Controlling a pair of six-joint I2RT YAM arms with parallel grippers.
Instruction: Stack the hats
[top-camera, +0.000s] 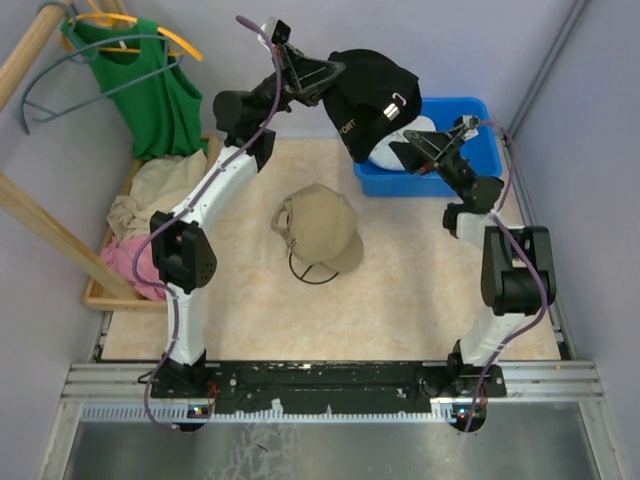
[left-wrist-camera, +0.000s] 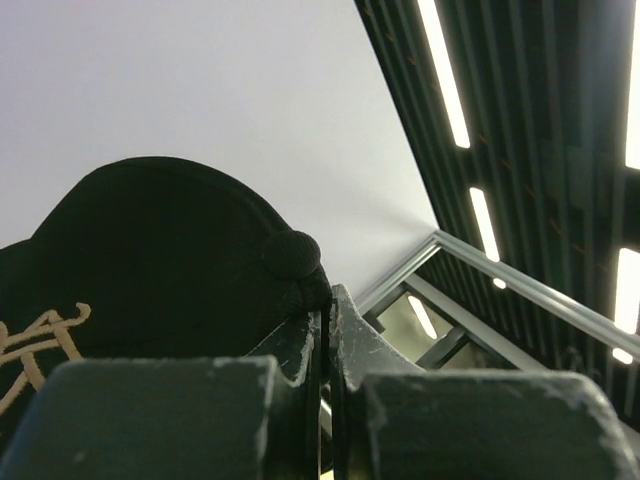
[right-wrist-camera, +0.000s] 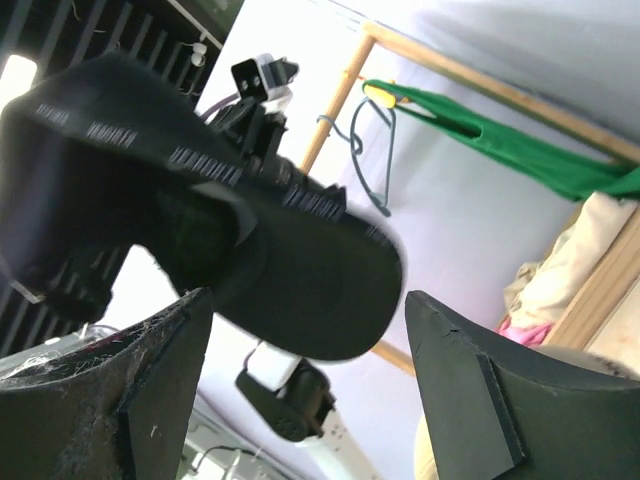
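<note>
The table (top-camera: 250, 310) has a pale mat top between grey walls, with a blue bin (top-camera: 470, 120) at its far right corner.

**Step in hand:** passing of the black cap (top-camera: 375, 100) from the left gripper to the right. It hangs clear of the table by the middle of the far edge.
- The left gripper (top-camera: 330, 72) has its fingers clamped together on the crown beside the top button.
- The right gripper (top-camera: 403, 150) has its fingers apart and holds nothing. It sits just under the cap's lower end.

**Attitude:** the long axis slopes down from the left gripper toward the bin. The brim appears to be the low end, facing the right gripper.

**Next move:** the tan cap (top-camera: 318, 225) lies at the table's centre, brim toward the near edge. The black cap must be lowered onto the white cap (top-camera: 383, 157) that is still in the bin.
</note>
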